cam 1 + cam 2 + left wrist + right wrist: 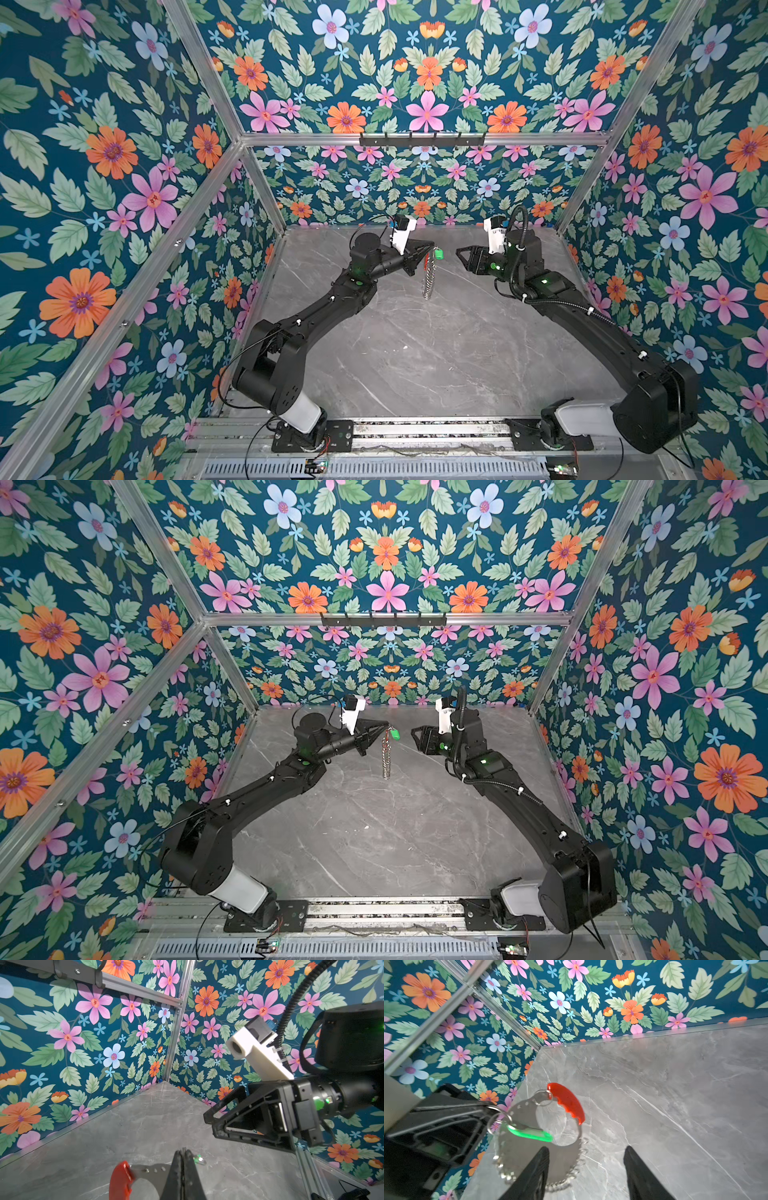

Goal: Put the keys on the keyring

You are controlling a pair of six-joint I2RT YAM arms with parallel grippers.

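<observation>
1. Floral-papered walls enclose a grey marbled bench (pixel 415 353).
2. Toward the far middle, the left gripper (pixel 429 248) is clamped fully closed on the upper edge of the keyring (pixel 428 279). The keyring hangs clear of the bench and is edge-on in both top views.
3. The right wrist view shows the keyring's grey plate with a red segment (pixel 566 1103) on its rim, away from the grip point. Small silver loops (pixel 500 1167) fringe the lower edge.
4. The key (pixel 529 1133) has a green head and hangs from 1 silver loop just beside the left gripper's tips. It appears threaded on, but blur hides the join, so this is a judgement.
5. The right gripper (pixel 460 257) has its jaws roughly half apart and holds nothing. It sits right of the key, near it but not touching.
6. Risk 1: the clamp has only a thin plate edge, so a jolt or a nudge from the right arm could swing or slip the keyring down to the bench.
7. Risk 2: if the loop is not fully closed through the key, swinging could shed it.
8. Risk 3: the 2 grippers face each other closely, so a careless advance could bring them into collision.
9. No containers are in view. The only holder is the loop, carrying 1 key.
</observation>
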